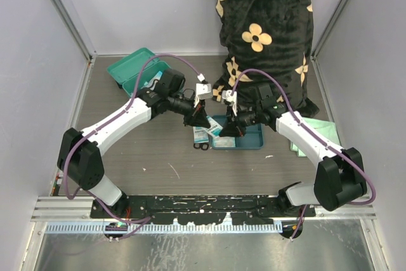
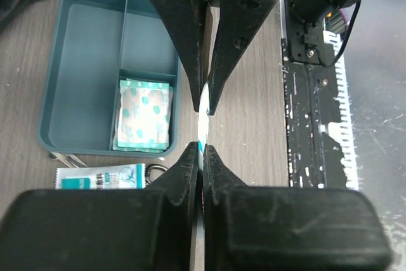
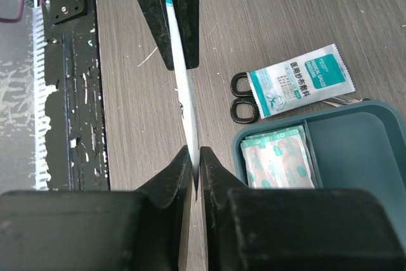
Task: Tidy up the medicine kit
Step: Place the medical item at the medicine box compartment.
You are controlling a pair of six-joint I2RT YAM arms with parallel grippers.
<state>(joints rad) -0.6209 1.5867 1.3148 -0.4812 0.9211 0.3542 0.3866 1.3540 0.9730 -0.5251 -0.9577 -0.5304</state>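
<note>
The medicine kit [image 1: 136,69], a teal-green box with its lid open, stands at the back left. Both grippers are shut on one thin white and teal packet, seen edge-on [image 2: 203,125] [image 3: 184,93], and hold it above the table beside the divided tray [image 1: 254,141]. My left gripper [image 1: 202,118] [image 2: 201,150] grips one end. My right gripper [image 1: 231,125] [image 3: 195,153] grips the other end. The tray [image 2: 82,42] [image 3: 355,150] holds several plasters [image 2: 144,113] [image 3: 279,160] in one compartment.
A white and teal sachet [image 3: 298,79] [image 2: 101,177] lies over black-handled scissors [image 3: 242,99] on the table beside the tray. A pale green cloth [image 1: 317,132] lies at the right. A black flowered blanket or cushion is at the back.
</note>
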